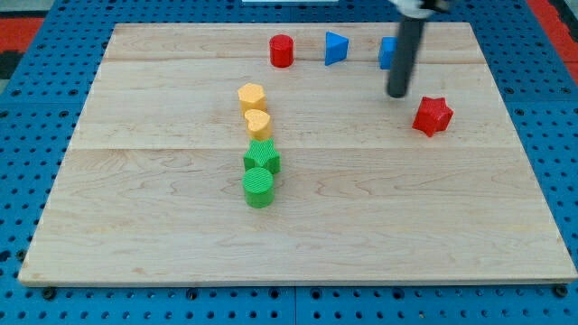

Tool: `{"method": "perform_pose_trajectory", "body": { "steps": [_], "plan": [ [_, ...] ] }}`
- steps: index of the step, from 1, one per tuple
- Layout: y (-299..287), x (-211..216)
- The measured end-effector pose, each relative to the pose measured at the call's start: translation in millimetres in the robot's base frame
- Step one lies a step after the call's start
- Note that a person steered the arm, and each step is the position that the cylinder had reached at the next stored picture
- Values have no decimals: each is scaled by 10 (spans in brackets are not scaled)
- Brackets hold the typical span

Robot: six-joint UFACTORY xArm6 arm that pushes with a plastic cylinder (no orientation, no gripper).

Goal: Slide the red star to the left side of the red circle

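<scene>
The red star [433,116] lies on the wooden board at the view's right, upper half. The red circle [282,51] is a red cylinder near the view's top, left of centre-right. My tip [397,95] stands on the board just up and left of the red star, with a small gap between them. The rod rises from there to the view's top edge and covers part of a blue block [386,51].
A blue triangle [336,48] lies right of the red circle. A yellow hexagon [252,95], a yellow heart [258,123], a green star [263,159] and a green cylinder [258,187] form a column at the board's middle left. The board [135,226] lies on a blue pegged surface.
</scene>
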State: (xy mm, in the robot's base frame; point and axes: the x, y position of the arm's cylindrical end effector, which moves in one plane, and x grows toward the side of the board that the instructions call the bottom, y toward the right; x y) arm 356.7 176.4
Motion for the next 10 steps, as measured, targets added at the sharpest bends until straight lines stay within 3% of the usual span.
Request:
{"method": "perform_pose_trajectory", "body": {
  "steps": [1, 2, 3, 5, 6, 7, 8, 9, 10],
  "plan": [
    [621, 66],
    [787, 198],
    [883, 798],
    [377, 287],
    [55, 578],
    [202, 751],
    [-316, 770],
    [-968, 406],
    [-1032, -21]
  ]
}}
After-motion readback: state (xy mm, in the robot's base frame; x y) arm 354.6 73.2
